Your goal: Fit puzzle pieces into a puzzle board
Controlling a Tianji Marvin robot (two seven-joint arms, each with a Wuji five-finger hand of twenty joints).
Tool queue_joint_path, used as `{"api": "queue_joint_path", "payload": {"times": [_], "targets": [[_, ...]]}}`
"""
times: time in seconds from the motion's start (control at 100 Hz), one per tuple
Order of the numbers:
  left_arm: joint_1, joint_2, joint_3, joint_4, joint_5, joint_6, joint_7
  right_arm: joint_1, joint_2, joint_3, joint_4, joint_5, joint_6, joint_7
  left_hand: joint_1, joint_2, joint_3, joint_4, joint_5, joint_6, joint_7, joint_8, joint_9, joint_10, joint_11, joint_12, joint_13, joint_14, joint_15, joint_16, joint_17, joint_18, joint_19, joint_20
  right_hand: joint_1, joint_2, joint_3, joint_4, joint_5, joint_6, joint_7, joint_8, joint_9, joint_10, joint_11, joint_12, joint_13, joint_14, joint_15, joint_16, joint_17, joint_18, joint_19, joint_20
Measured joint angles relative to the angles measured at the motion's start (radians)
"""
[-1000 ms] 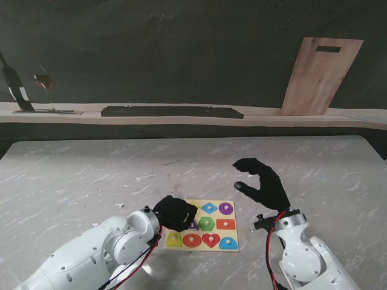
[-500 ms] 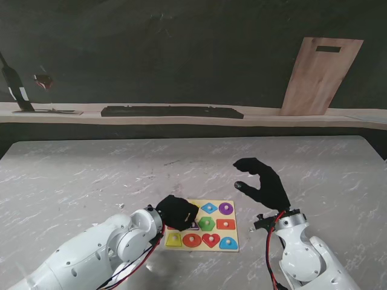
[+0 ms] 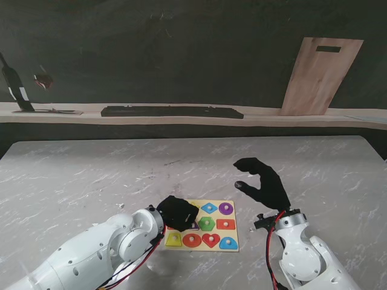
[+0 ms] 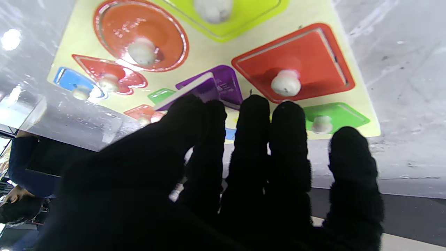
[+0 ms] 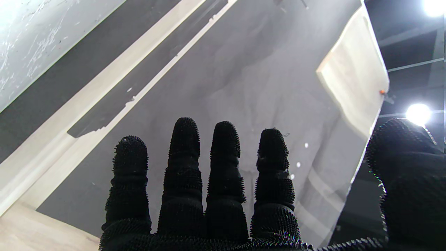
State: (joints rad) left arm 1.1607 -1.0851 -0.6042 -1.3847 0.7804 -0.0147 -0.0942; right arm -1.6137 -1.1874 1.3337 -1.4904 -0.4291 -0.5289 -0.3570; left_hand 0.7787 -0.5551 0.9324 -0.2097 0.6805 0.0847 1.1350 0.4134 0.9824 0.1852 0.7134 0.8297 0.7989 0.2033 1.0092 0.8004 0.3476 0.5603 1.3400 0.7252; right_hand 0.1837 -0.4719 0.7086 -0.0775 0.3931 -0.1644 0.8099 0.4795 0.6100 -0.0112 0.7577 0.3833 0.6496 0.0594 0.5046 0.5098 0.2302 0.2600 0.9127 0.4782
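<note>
The puzzle board [image 3: 203,225] lies flat on the table [image 3: 91,175], close to the robot, roughly square with its edges nearly square to the table's. The left robot hand [image 3: 176,212] holds a purple piece [image 4: 212,85] tilted over the board's left middle slot, one edge raised. The right robot hand [image 3: 261,182] hovers to the right of the board, fingers spread, holding nothing.

The left hand [image 3: 176,212] covered the far-left corner of the puzzle board [image 3: 233,232], blocking approach there. The right hand [image 3: 261,181] hung raised just right of the board, fingers spread. Marble table [image 3: 91,175] lay bare beyond the board; a cutting board [image 3: 319,75] leaned on the far shelf.
</note>
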Motion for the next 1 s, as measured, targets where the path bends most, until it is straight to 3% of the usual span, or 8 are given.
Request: {"api": "queue_joint_path", "payload": {"times": [1.0], "targets": [[-0.051, -0.014, 0.061, 0.051, -0.002, 0.028, 0.017, 0.001, 0.000, 0.001, 0.004, 0.000, -0.001, -0.001, 0.040, 0.015, -0.052, 0.000, 0.000, -0.001, -0.031, 0.015, 0.000, 0.001, 0.012, 0.000, 0.000, 0.000, 0.009, 0.000, 0.009, 0.000, 0.000, 0.000, 0.000, 0.000, 0.000, 0.000, 0.000, 0.000, 0.000, 0.000, 0.000, 0.000, 0.000, 0.000, 0.000, 0.000, 0.000, 0.000, 0.000, 0.000, 0.000, 0.000]]}}
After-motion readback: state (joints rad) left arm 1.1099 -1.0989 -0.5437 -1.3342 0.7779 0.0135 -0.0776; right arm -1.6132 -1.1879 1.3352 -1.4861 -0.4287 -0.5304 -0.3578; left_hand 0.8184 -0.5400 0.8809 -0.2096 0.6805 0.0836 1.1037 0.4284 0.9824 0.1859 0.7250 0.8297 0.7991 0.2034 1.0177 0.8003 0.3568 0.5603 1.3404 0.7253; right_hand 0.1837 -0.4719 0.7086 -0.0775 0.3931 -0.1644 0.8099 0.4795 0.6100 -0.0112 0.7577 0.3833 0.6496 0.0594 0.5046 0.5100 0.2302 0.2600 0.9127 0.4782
